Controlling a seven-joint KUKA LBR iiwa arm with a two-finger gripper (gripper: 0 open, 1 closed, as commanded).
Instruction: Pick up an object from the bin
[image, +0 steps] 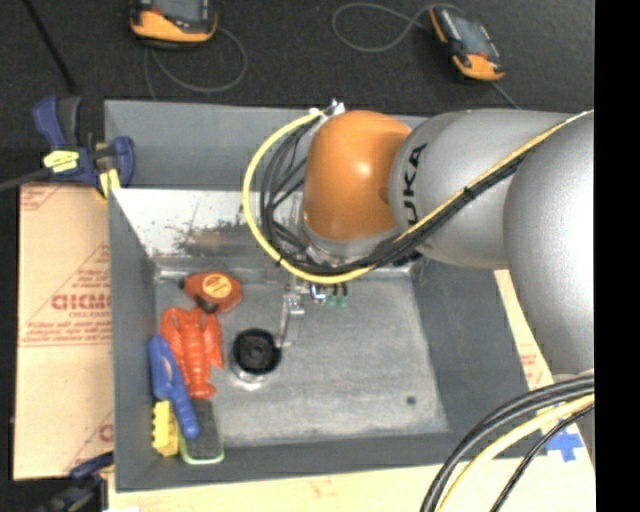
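My gripper (286, 335) hangs under the arm's orange cover, near the middle of the bin and low over the floor. Its lower end is just right of a small black round knob (253, 351) on a pale base, very close to it or touching; I cannot tell which. An orange and black tape measure (214, 289) lies up and to the left, by the back wall. An orange toy lobster (196, 351) lies left of the knob.
Along the bin's left wall lie a blue-handled tool (168, 385), a yellow block (162, 429) and a green-rimmed dark grey piece (203, 452). The arm and its cables cover the back right of the bin. Bare grey floor spreads to the right and front.
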